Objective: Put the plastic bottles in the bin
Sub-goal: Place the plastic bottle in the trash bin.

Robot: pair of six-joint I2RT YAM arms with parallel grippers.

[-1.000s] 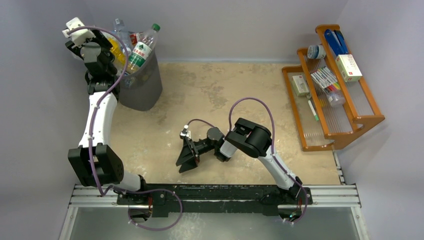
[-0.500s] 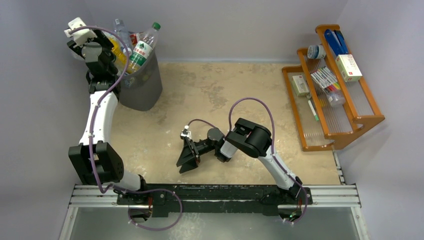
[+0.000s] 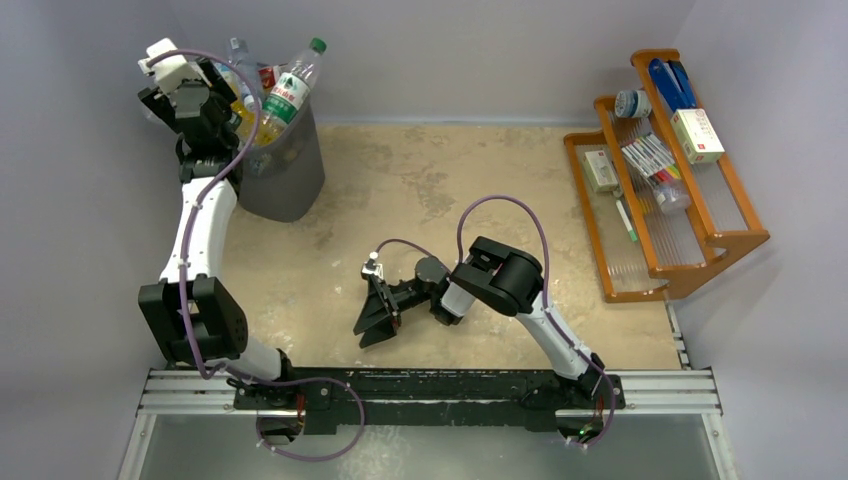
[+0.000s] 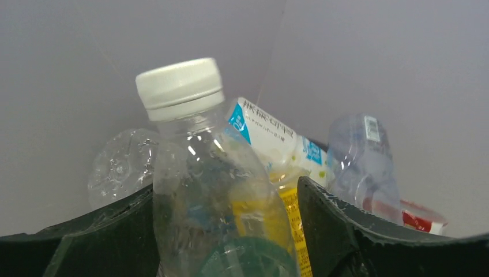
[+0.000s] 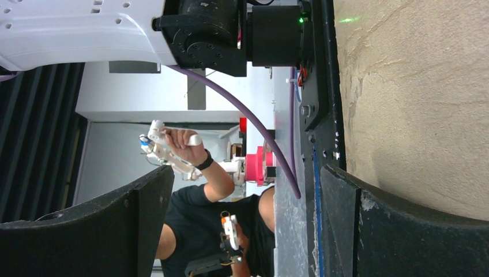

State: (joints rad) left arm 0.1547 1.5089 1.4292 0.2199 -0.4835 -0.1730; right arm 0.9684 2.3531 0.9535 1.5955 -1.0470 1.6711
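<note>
Upper left of top view: left tool (image 3: 220, 95) has shifted further over bin (image 3: 290, 170), already heaped with plastic bottles (image 3: 285, 100). White-capped clear bottle (image 4: 196, 167) sits between its fingers; gripped or released, cannot tell. Drop looks imminent. Frame centre: right tool (image 3: 375, 310) wide open, empty, above table (image 3: 420, 180).

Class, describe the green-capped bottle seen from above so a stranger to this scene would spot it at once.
Find the dark grey bin at the far left of the sandy table, piled high with bottles. The green-capped bottle leans out over its right rim, cap outermost. Its green cap and green-and-white label mark it, and it juts furthest out of the pile.
</note>
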